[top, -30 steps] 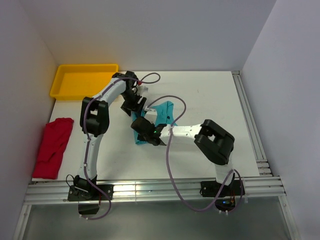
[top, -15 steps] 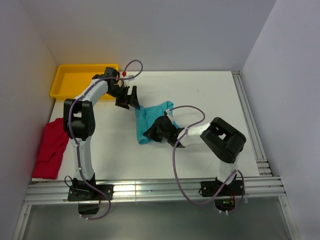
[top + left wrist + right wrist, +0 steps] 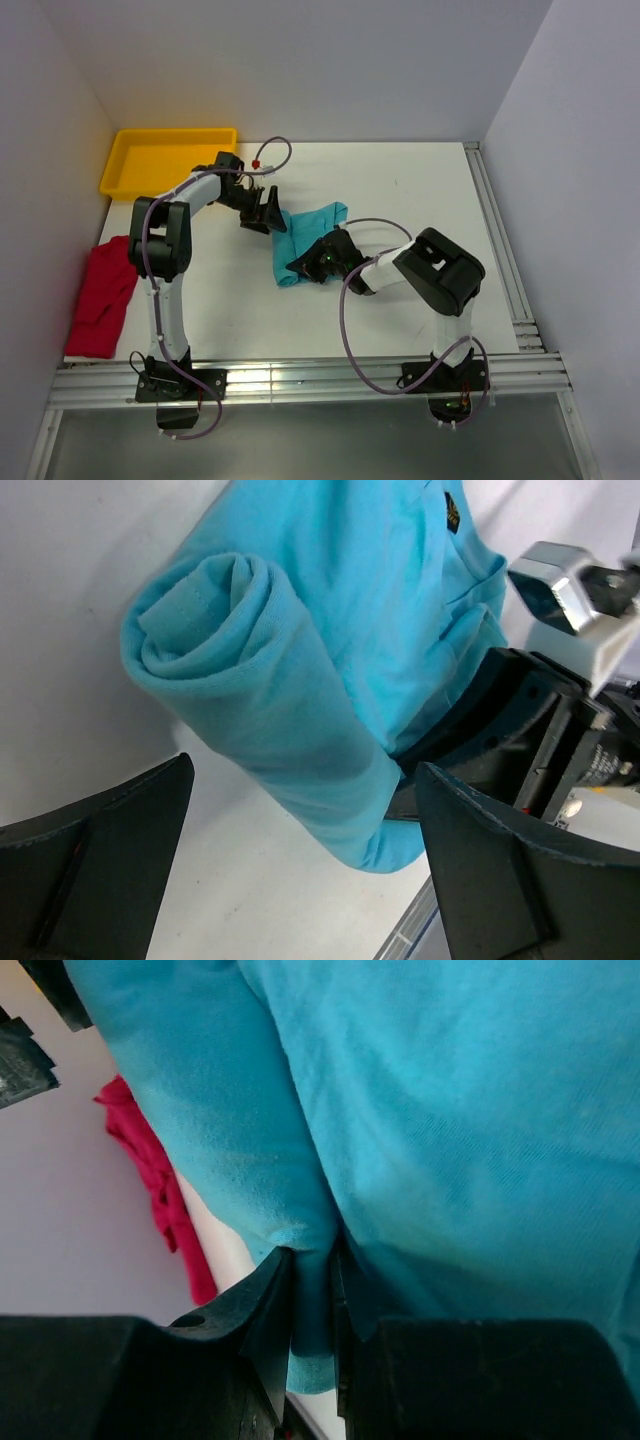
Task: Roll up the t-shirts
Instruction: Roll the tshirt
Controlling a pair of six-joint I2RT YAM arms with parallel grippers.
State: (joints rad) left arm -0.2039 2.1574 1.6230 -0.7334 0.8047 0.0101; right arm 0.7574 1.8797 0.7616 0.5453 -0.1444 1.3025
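The teal t-shirt [image 3: 303, 238] lies partly rolled in the middle of the table, its rolled end [image 3: 235, 630] facing the left wrist camera. A small dark label [image 3: 451, 510] shows on it. My left gripper [image 3: 263, 212] hangs open just left of the roll, with one finger [image 3: 95, 865] on each side of it and neither touching. My right gripper [image 3: 318, 263] is at the shirt's near edge, shut on a pinched fold of teal fabric [image 3: 312, 1310]. The red t-shirt [image 3: 101, 295] lies crumpled at the table's left edge, away from both grippers.
A yellow tray [image 3: 165, 160] stands at the back left corner, behind the left arm. Walls close in the table on the left, back and right. A rail [image 3: 300, 380] runs along the near edge by the arm bases.
My left gripper has opened wide and let go of the teal shirt. It swung toward the tray, then came back beside the roll. My right gripper moved right along the shirt, still shut.
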